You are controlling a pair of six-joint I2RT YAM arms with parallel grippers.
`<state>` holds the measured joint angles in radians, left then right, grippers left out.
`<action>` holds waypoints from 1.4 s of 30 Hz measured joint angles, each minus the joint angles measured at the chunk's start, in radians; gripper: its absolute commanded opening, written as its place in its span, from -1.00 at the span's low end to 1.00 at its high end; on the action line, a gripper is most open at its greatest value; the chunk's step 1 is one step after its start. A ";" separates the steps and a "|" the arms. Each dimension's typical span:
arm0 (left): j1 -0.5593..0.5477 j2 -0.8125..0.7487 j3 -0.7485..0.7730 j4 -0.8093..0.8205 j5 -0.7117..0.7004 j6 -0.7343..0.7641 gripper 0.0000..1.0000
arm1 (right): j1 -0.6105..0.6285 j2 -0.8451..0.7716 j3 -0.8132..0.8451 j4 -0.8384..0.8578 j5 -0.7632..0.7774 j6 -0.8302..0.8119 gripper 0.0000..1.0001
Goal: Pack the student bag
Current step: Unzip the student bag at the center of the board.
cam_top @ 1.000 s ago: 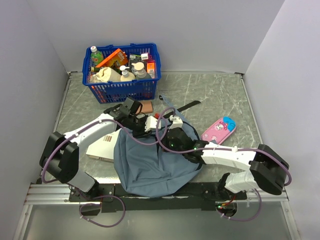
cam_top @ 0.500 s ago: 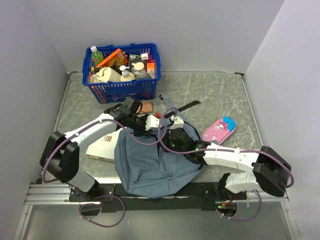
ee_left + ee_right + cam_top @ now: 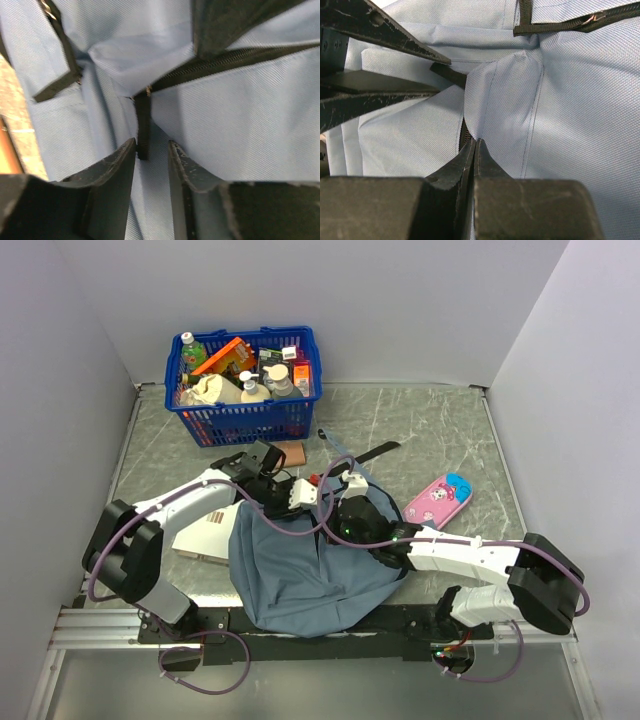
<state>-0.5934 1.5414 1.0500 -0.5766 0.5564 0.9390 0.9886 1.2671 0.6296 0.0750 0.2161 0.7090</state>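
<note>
**A:** Item one, the bag [image 3: 300,580]. Where do we have it?

**B:** We have it lying slumped on the table [image 3: 430,430] at the near edge, between the two arms. As far as we can see, the stretch of zipper [image 3: 225,60] in the left wrist view is closed.

**A:** And the grippers?

**B:** Both are at the bag's far end. The left gripper [image 3: 150,147] has its jaws apart, straddling a black tab [image 3: 142,125] at the zipper's end without clamping it. The right gripper [image 3: 474,142] has its jaws pressed together, and we judge they pinch a fold of bag fabric beside the zipper.

**A:** What is still outside?

**B:** We count a pink pencil case [image 3: 437,500] just right of the bag and a white booklet [image 3: 205,533] at its left edge under the left arm. The blue basket [image 3: 245,420] at the far left is full of bottles and boxes.

**A:** How far along are we?

**B:** We put it at an early stage. We see nothing packed and cannot see inside the bag. We judge that opening is in hand, and loading and closing remain.
</note>
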 measured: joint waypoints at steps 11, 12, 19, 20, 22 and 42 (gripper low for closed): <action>-0.018 0.000 0.020 0.054 0.006 -0.074 -0.99 | 0.000 -0.021 0.000 -0.015 0.003 0.000 -1.00; -0.018 0.000 0.028 0.049 0.008 -0.078 -0.98 | 0.000 -0.025 0.000 -0.018 0.005 0.000 -1.00; -0.018 -0.037 0.091 -0.023 0.021 -0.099 -0.98 | -0.001 -0.050 0.000 -0.046 0.019 0.018 0.67; -0.018 -0.050 0.098 -0.037 0.023 -0.100 -0.98 | -0.005 -0.055 0.001 -0.052 0.026 0.012 0.80; -0.019 -0.085 0.107 -0.067 0.029 -0.107 -0.99 | -0.014 -0.068 0.005 -0.076 0.032 0.016 0.81; -0.126 -0.193 -0.024 -0.055 0.014 -0.258 -0.98 | -0.285 0.204 0.513 -0.275 -0.177 -0.258 0.61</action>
<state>-0.7197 1.3483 1.0256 -0.6319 0.5701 0.6807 0.7033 1.4715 1.1427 -0.2005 0.0395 0.4507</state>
